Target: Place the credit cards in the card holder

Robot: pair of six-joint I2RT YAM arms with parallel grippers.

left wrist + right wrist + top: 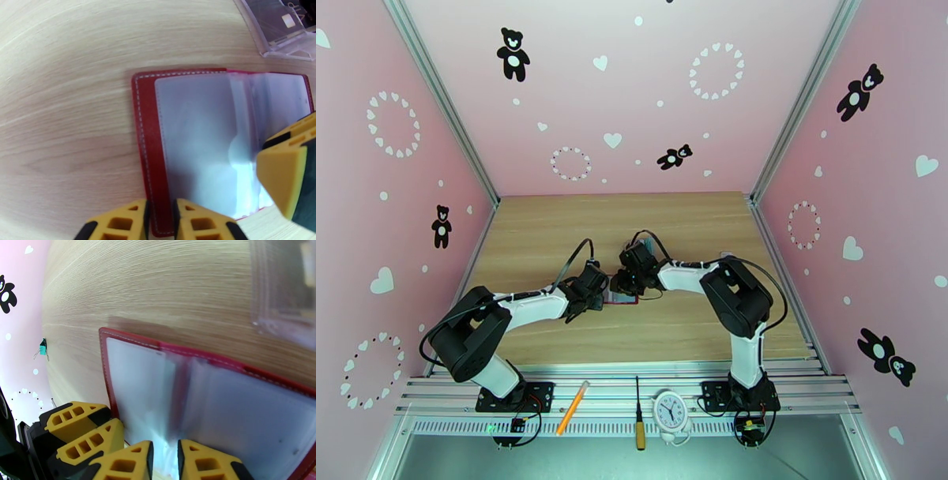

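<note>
A table (545,229) of pale wood with fine grain is seen, closed in on three sides by pink walls (632,95) on which black teddy bears, white hearts and rings of hearts are printed. The walls are framed by aluminium rails (616,388), and the two arm bases are bolted on these at the near edge. On the rails an orange pen (573,407), a screwdriver (638,426) with a yellow handle and a small white clock (671,410) are laid. A small teal binder clip (42,347) is seen at the left edge of the table.

The card holder (189,130) is laid open near the middle of the table, its dark-red cover down and its clear pockets up. Just beyond it a clear slotted stand (270,49) is placed, in which a dark credit card (280,19) with a pale chip is kept.

The left gripper (160,221) is set at the near end of the stitched red border, with its jaws close together and the border in the gap. Whether they press on it cannot be told. The jaws of the right gripper (164,461) are a little apart at the clear pockets by the fold.
</note>
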